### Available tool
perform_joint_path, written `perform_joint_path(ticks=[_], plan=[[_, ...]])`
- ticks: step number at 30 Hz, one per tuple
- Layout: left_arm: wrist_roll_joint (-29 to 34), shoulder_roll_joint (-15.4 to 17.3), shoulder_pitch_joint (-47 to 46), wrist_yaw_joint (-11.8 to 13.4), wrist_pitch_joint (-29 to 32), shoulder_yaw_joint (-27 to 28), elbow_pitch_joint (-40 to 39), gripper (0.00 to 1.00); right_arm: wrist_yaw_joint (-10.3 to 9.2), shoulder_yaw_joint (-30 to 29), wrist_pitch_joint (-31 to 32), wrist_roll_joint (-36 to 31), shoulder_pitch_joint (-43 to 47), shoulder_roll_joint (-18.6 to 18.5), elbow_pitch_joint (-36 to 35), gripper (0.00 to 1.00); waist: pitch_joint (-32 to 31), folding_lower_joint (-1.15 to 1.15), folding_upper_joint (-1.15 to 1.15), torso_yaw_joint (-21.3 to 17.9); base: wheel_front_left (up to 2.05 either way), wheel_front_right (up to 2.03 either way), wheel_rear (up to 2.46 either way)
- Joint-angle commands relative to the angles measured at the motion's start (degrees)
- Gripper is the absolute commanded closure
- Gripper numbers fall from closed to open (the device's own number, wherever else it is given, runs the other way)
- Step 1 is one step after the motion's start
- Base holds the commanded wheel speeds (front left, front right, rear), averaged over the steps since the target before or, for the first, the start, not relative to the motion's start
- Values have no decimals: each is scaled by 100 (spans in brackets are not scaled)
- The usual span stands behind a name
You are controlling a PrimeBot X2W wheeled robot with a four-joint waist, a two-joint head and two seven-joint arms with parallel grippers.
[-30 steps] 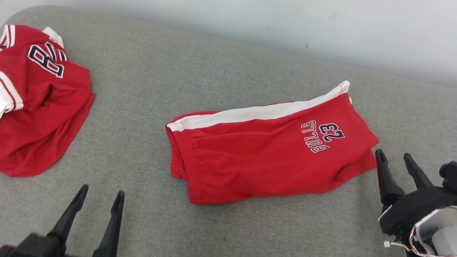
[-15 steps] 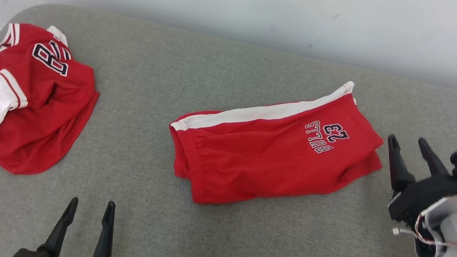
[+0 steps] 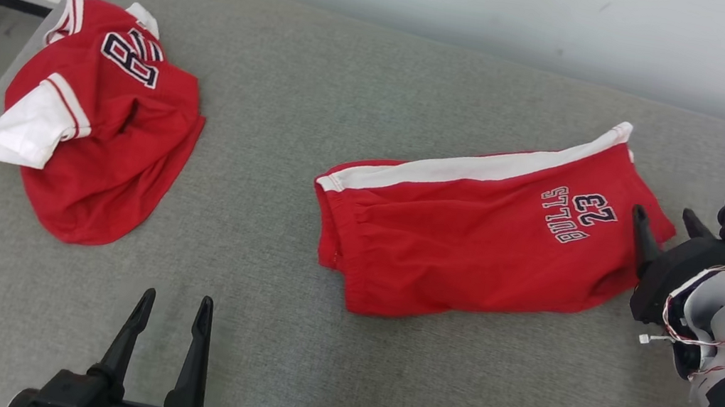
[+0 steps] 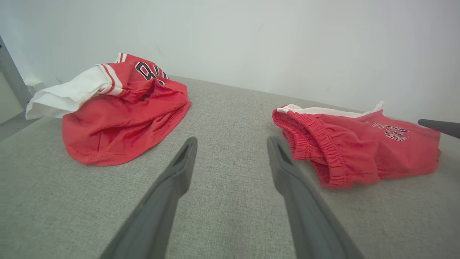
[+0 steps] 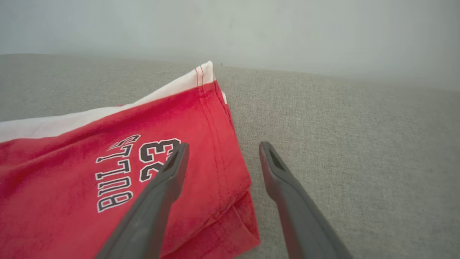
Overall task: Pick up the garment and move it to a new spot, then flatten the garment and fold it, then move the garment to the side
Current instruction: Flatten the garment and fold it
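The garment, red shorts (image 3: 471,248) with a white side stripe and "BULLS 23" print, lies folded in half mid-surface, also visible in the left wrist view (image 4: 359,151) and the right wrist view (image 5: 90,162). My right gripper (image 3: 663,214) is open at the shorts' hem end; in its own view (image 5: 223,146) one finger hangs over the printed fabric and the other over bare cushion, with the hem edge between them. My left gripper (image 3: 176,298) is open over bare cushion, in front of and to the left of the waistband (image 4: 231,142), holding nothing.
A crumpled red jersey (image 3: 105,143) with white sleeves lies at the far left of the grey cushioned surface (image 3: 289,114), near its rounded left edge, and is seen too from the left wrist (image 4: 122,115). A pale wall runs behind. Floor shows beyond the left edge.
The head camera has shifted, sliding the whole scene right and up. My right gripper has moved in from beside the shorts until it straddles the hem edge. Both grippers stayed open.
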Motion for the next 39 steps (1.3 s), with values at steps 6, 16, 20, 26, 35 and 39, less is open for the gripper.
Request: perform_joint_path(ticks=[6, 16, 20, 26, 35, 39], plan=[[-87, -7, -99, 58, -9, -72, -3, 0, -13, 15, 175, 47, -32, 99, 419, 0, 161, -1, 0, 193, 0, 0, 0], [-101, -7, -127, 80, -9, -34, 11, 0, -14, 141, 408, 103, 189, 161, 665, 0, 158, -1, 0, 149, 0, 0, 0], [-89, -7, -107, 73, -9, -23, 33, 0, -14, 170, 483, 129, 282, 152, 712, 75, 117, -1, 0, 110, 0, 0, 0], [-64, -7, -11, 67, -9, 15, 102, 0, -14, 130, 267, 313, 379, 177, 618, 100, -24, -1, 0, 30, 0, 0, 0], [77, -6, 271, -16, -9, 160, 168, 0, -14, 203, -249, 714, 1045, 77, 15, 100, -491, -1, 0, -262, 0, 0, 0], [147, -6, 431, -81, -9, 253, 175, 0, -14, 229, -429, 1120, 1716, -141, -546, 100, -710, -1, 0, -512, 0, 0, 0]])
